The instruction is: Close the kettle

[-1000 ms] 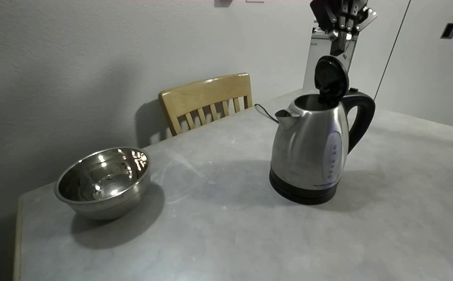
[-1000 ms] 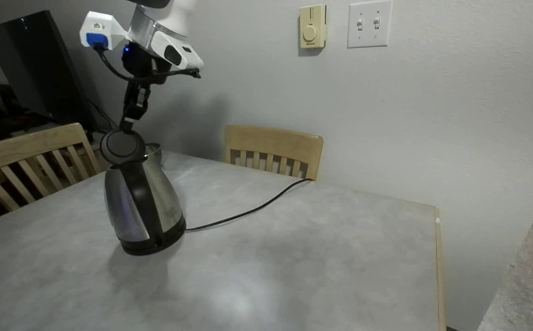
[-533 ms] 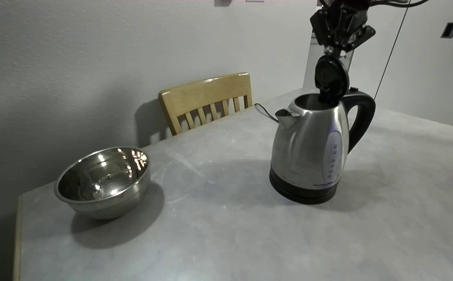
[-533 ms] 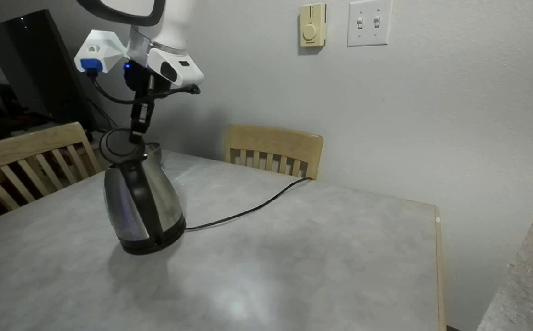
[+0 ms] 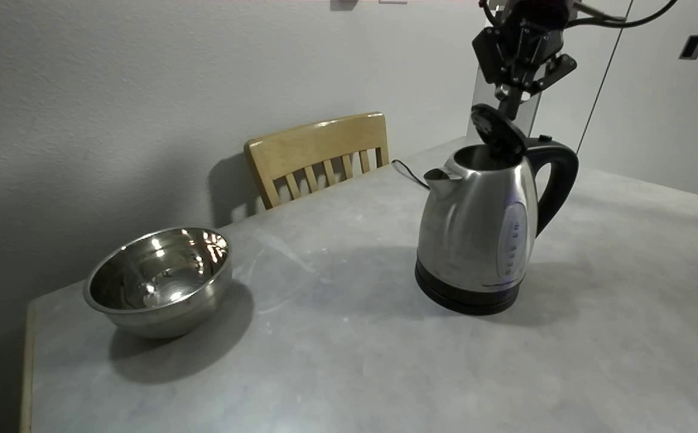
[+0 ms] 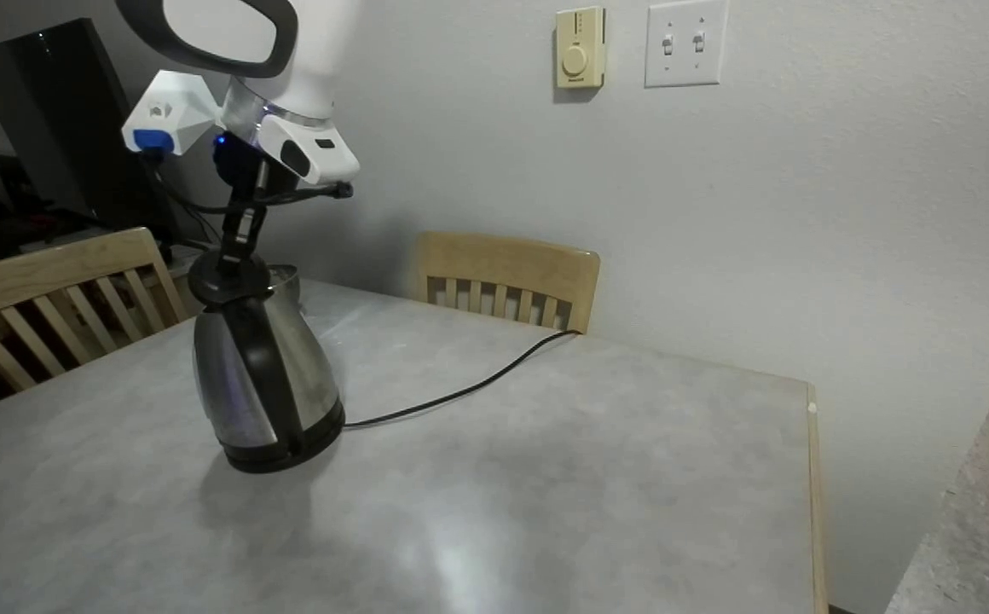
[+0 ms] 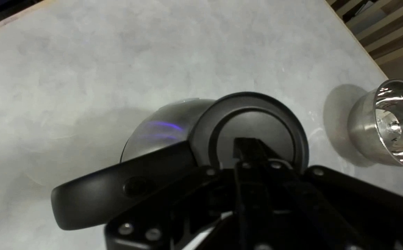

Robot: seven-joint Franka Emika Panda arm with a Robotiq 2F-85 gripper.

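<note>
The steel kettle (image 5: 475, 234) stands upright on the table; it also shows in an exterior view (image 6: 307, 367). Its black lid (image 5: 493, 129) is part open, tilted forward over the kettle mouth. The black handle (image 7: 100, 198) points to the lower left in the wrist view. My gripper (image 5: 510, 109) has its fingers together with nothing between them. The fingertips appear to touch the outer face of the lid from behind, on the handle side. In the wrist view the gripper (image 7: 252, 146) lies over the lid (image 7: 253, 119) and hides its lower part.
A steel bowl (image 5: 162, 282) stands on the grey table (image 5: 325, 361), well away on the spout side. A black cord (image 6: 477, 388) runs from the kettle base to the table edge. Wooden chairs (image 5: 319, 144) (image 6: 68, 298) stand at the table's edges.
My gripper has come down from above the lid to behind it. The lid, near upright before, has tilted forward towards the kettle mouth. The kettle body has not moved.
</note>
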